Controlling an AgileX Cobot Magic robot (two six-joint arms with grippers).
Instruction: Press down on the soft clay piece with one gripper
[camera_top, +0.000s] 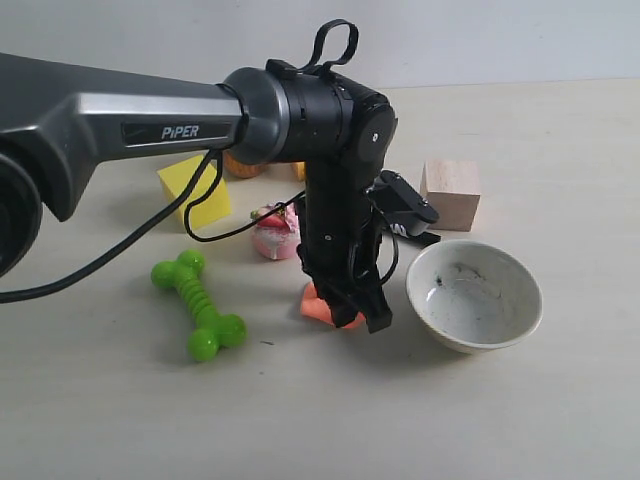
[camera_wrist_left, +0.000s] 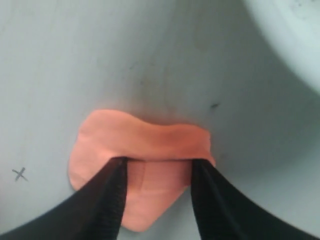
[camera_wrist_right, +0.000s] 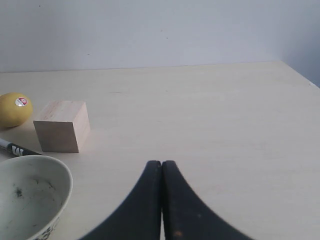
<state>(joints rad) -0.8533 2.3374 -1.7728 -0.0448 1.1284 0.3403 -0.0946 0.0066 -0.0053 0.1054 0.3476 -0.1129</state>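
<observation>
the left gripper (camera_wrist_left: 158, 166) stood nose-down over the soft clay piece (camera_wrist_left: 145, 137). its two fingers were apart, and both tips sat on the clay's upper face rather than round its sides. that looked like a pose for pressing, not picking: spread tips bear on a wider patch, and nothing was clamped between them. the clay lay flat near the middle of the bench, well in from the far edge. it was just beside the white bowl (camera_top: 528, 300) and in front of the pink toy cake (camera_top: 275, 236). a low ridge crossed the clay beyond the tips. i took it for the lump giving way, but how hard the fingers bore down could not be told.

the right gripper (camera_wrist_right: 161, 165) had its fingers closed together on nothing. it pointed across bare bench toward the far edge, with the bowl and the wooden block (camera_wrist_right: 62, 125) off to one side. it was probably parked there, since one tool is enough for this job.

in the exterior view the arm covered most of the clay, leaving only an orange sliver, and the contact itself was hidden. something orange (camera_top: 245, 166) near the far edge was cut off by the arm and could not be named. the left wrist view was soft with closeness, and the right arm did not appear in the exterior view.
</observation>
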